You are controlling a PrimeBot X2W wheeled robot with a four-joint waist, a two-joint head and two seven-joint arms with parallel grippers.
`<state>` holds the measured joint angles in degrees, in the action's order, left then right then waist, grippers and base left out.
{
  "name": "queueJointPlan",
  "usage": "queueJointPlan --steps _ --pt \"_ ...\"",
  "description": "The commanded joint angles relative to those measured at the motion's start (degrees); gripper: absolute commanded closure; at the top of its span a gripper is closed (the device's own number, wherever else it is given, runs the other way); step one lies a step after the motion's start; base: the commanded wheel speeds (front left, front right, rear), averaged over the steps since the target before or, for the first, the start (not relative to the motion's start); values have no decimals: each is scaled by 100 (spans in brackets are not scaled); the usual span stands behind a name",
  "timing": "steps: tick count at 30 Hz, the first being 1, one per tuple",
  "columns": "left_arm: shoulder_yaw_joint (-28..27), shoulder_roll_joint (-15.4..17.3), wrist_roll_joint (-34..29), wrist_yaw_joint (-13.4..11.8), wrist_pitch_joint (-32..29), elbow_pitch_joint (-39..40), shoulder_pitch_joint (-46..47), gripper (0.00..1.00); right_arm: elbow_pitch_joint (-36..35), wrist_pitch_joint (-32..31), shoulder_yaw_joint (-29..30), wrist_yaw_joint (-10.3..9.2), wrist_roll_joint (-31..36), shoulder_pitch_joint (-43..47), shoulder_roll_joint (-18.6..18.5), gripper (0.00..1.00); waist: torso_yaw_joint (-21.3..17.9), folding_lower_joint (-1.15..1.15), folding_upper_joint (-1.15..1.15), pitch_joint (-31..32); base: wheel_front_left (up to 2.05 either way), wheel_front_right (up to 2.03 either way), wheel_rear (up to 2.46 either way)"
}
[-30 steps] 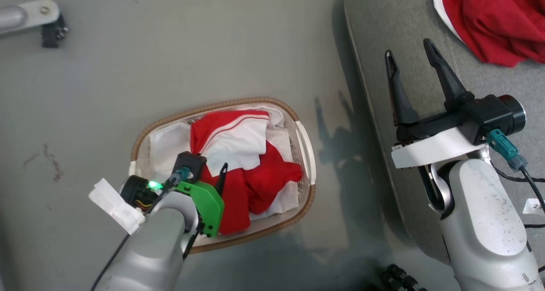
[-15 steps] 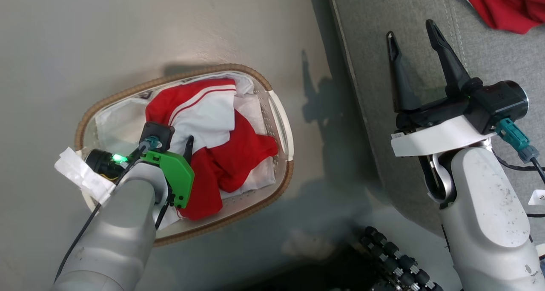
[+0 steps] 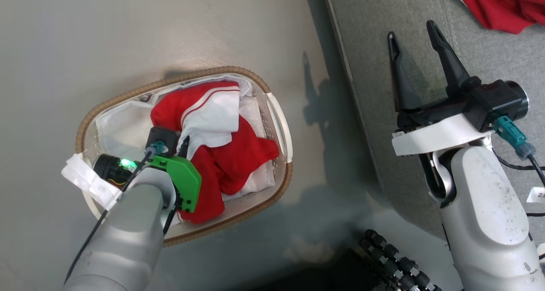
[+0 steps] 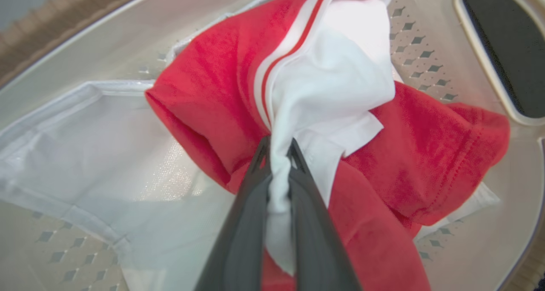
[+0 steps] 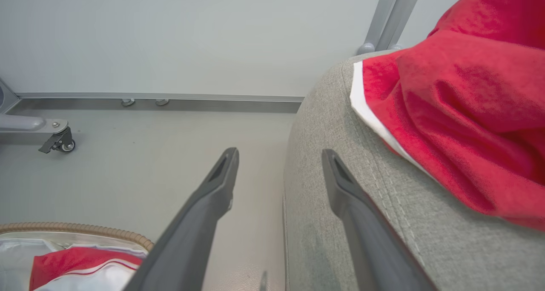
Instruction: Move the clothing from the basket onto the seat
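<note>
Now clamped on white fold of clothing (image 3: 238, 155) with left gripper (image 4: 279, 152), spread a second ago; inside basket (image 3: 213, 72), centre left. Over seat (image 3: 370, 48) edge, upper right, right gripper (image 3: 411, 29) spread wide; bare floor (image 3: 317, 125) between basket and seat

— Can you see the basket's (image 3: 204, 72) near left rim?
— No, the left arm (image 3: 123, 240) covers it, and the clothing's (image 3: 238, 155) near edge too.
— The red garment (image 3: 502, 6) on the seat (image 3: 374, 18)?
— Cut off by the far right corner. The small label (image 3: 537, 194) at the right edge is too small to read.
</note>
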<state>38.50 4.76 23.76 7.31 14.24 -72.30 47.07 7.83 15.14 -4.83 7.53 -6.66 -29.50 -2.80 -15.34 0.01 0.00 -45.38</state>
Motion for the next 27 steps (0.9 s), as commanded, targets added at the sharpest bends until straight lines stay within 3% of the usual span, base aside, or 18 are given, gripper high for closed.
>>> queueJointPlan --steps 1,6,18,27 --pt "17 -16 25 18 59 79 -99 100 44 1 29 -8 70 105 -18 0 133 -1 0 247 0 0 0" --pt "109 -18 66 23 109 534 -334 100 193 1 128 -8 228 286 -19 0 326 -1 0 769 0 0 0" --pt "204 377 -213 23 97 2392 -1103 100 559 1 405 -8 652 1000 -20 0 852 -1 0 2340 0 0 0" --pt "394 677 -393 22 98 3416 -1000 100 781 1 340 -8 781 1533 -21 0 1060 -1 0 3524 0 0 0"
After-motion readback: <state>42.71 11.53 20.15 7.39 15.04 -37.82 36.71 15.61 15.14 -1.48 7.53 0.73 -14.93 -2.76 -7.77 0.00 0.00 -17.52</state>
